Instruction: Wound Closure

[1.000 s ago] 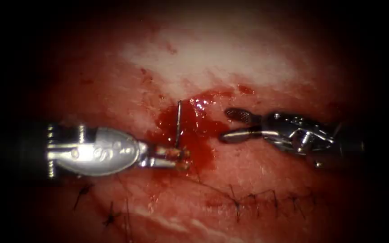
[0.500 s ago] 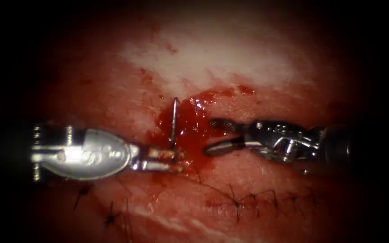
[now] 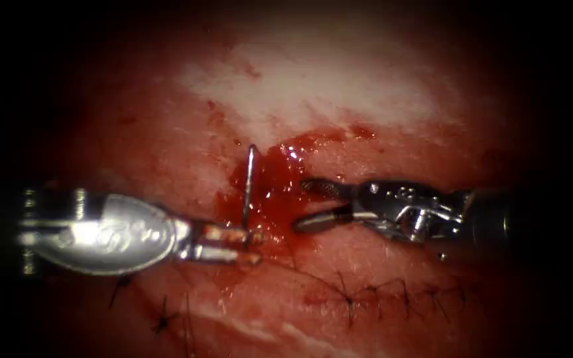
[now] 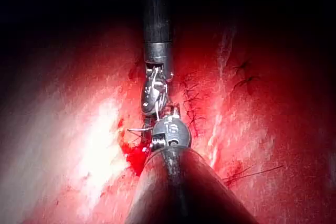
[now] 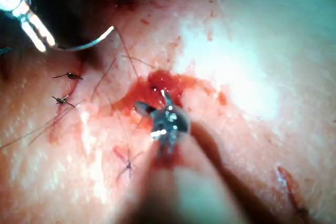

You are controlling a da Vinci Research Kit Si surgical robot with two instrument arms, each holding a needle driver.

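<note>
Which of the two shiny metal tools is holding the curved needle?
The left end effector, coming from the picture's left, grips the needle at one end. The right end effector is open and holds nothing.

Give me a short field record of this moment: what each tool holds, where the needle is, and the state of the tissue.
left tool: jaws shut on the needle near one end
right tool: jaws open, holding nothing
needle: rises from the left tool's jaws, free of the tissue, over the red fluid
tissue: finished stitches along the cut
</note>
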